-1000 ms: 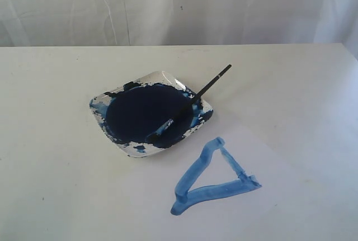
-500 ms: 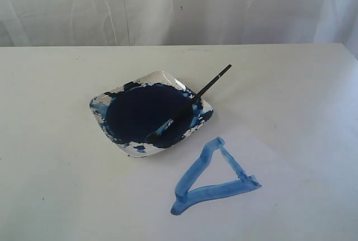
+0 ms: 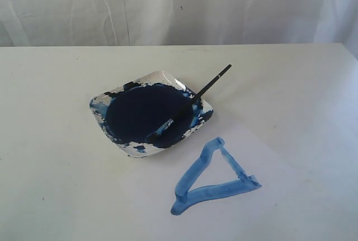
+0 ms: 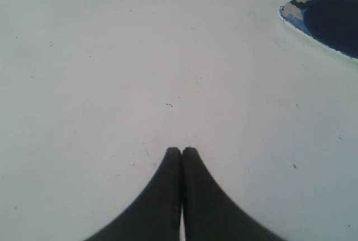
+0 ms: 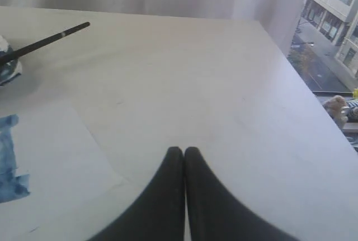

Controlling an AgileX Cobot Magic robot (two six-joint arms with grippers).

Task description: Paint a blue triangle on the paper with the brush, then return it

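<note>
With nothing between their jaws, the left tool (image 4: 182, 150) and the right tool (image 5: 183, 149) are seen clenched on themselves. Each is held over a bare part of the surface (image 3: 50, 84), apart from the work, presumably so that wet paint is not touched. Neither is caught by the exterior view. Toward the middle, the brush (image 3: 190, 102) is laid in the dish (image 3: 162, 75), bristles in the dark paint pool (image 3: 140, 115) and handle propped over the far right rim, where drips are contained. On the paper (image 3: 224, 174), near and right of the dish, the blue triangle (image 3: 218, 189) is closed on all three sides. The task is judged complete.
</note>
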